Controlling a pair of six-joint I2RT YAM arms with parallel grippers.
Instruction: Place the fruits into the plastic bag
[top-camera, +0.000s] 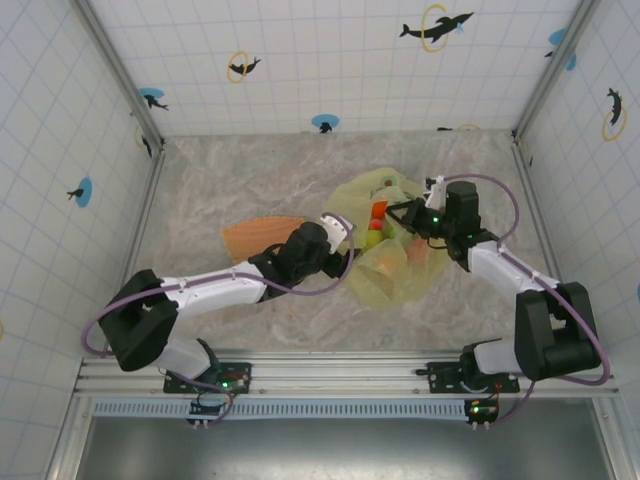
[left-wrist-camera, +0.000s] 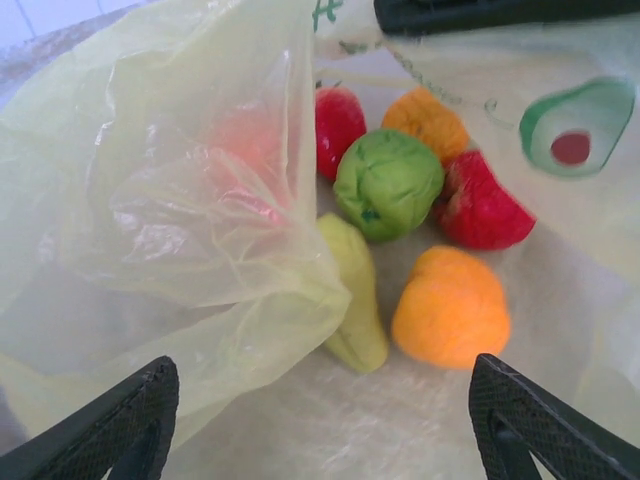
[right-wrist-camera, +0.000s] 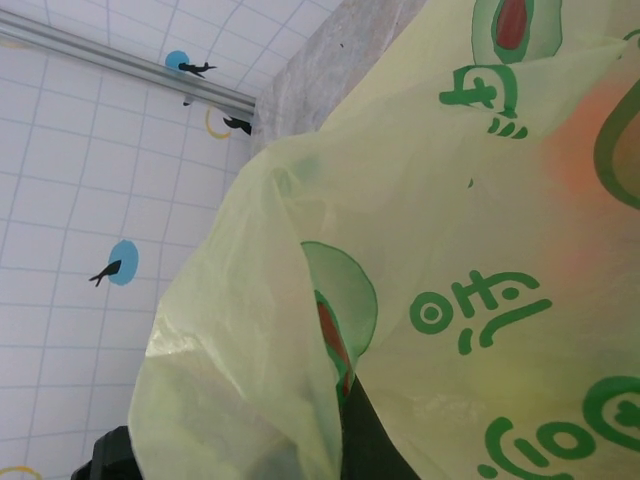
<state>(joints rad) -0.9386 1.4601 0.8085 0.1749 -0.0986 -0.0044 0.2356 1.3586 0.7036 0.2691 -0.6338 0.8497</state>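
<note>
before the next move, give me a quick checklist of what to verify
1. left gripper: jaws open, nothing between them. ok
2. right gripper: jaws shut on the plastic bag at its edge. ok
3. fruits: six lie clustered on the bag's plastic, beyond the raised flap. ok
4. every fruit fully inside the bag: cannot tell; a reddish shape shows blurred through the plastic.
5. orange plate: no fruit on its visible part. ok
</note>
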